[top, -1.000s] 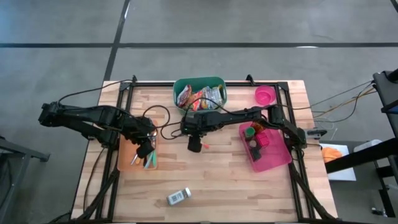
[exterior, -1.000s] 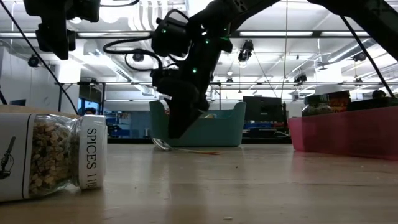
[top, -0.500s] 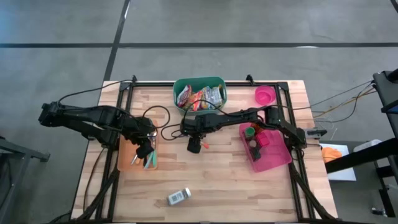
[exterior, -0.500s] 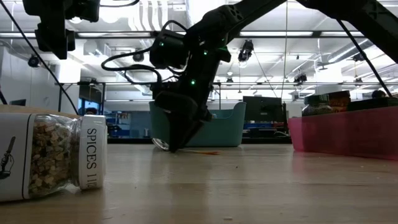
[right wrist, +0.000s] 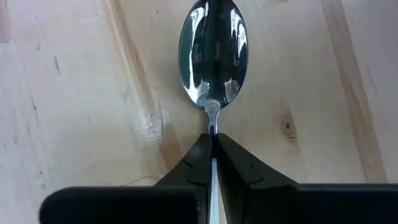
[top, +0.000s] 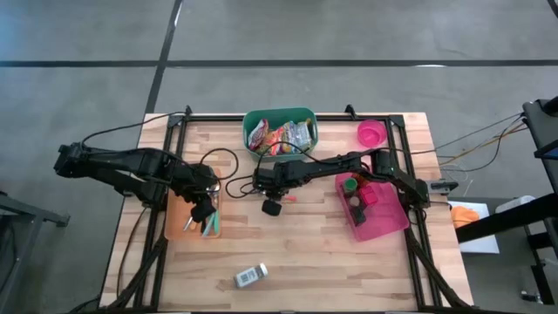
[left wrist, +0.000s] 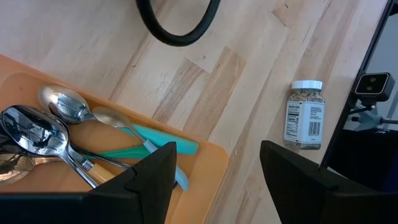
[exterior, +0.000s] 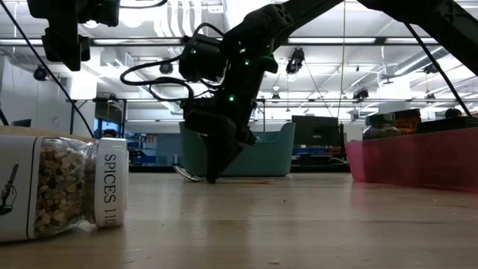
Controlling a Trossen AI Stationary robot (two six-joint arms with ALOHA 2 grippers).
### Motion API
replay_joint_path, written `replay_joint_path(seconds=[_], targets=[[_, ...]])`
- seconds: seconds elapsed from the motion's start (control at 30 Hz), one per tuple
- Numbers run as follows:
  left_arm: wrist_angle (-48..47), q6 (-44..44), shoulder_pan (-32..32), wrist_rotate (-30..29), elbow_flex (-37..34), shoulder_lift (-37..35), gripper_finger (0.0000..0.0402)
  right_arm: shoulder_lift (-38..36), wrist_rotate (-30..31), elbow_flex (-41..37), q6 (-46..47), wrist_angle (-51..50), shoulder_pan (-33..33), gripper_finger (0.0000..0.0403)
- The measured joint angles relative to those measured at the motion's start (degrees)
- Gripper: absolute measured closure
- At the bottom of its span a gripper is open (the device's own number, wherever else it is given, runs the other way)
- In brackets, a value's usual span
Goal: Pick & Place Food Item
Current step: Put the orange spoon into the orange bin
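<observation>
We see the right gripper (right wrist: 214, 163) pinching a spoon (right wrist: 212, 53) at the middle of the table (top: 331, 262).

In the right wrist view its fingers (right wrist: 196, 163) are pressed together on the thin handle just behind the shiny bowl, which lies over the bare wood. From above, we find that gripper (top: 272, 208) in front of the green bin (top: 279, 114) holding snack packets; the low view shows it reaching down to the table surface. The left gripper (left wrist: 214, 168) hovers over the orange tray (left wrist: 205, 155) of spoons at the table's left side, its fingers (left wrist: 152, 177) spread apart and holding nothing. A spice jar (top: 251, 276) lies on its side near the front edge, well apart from both arms. A pink bin (top: 392, 218) with containers and a pink bowl (top: 371, 133) sit on the right.
</observation>
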Motion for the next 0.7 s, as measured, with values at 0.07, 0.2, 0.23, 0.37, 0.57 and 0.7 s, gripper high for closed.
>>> replay_joint_path(seconds=[0.07, 0.2, 0.23, 0.37, 0.57, 0.7], targets=[[-0.01, 0.01, 0.0, -0.01, 0.0, 0.0, 0.0166, 0.0, -0.85, 0.16, 0.07, -0.17, -0.02, 0.0393], [0.0, -0.23, 0.0, -0.01, 0.0, 0.0, 0.0166, -0.02, -2.59, 0.75, 2.19, -0.55, -0.19, 0.0394], [-0.02, -0.3, 0.0, 0.0, 0.0, 0.0, 0.0166, -0.02, -3.04, 0.99, 2.47, -0.69, -0.2, 0.0394], [-0.02, -0.39, 0.0, 0.0, 0.0, 0.0, 0.0166, -0.29, -4.17, 1.69, 2.62, -1.04, -0.2, 0.0394], [-0.05, -0.42, -0.08, 0.0, 0.0, 0.0, 0.0166, -2.68, -6.26, 2.13, 3.01, -0.73, -0.09, 0.0395], [-0.42, -0.41, -0.11, 0.0, 0.0, 0.0, 0.0166, -3.81, -8.36, 2.11, 3.85, -0.92, -0.19, 0.0395]])
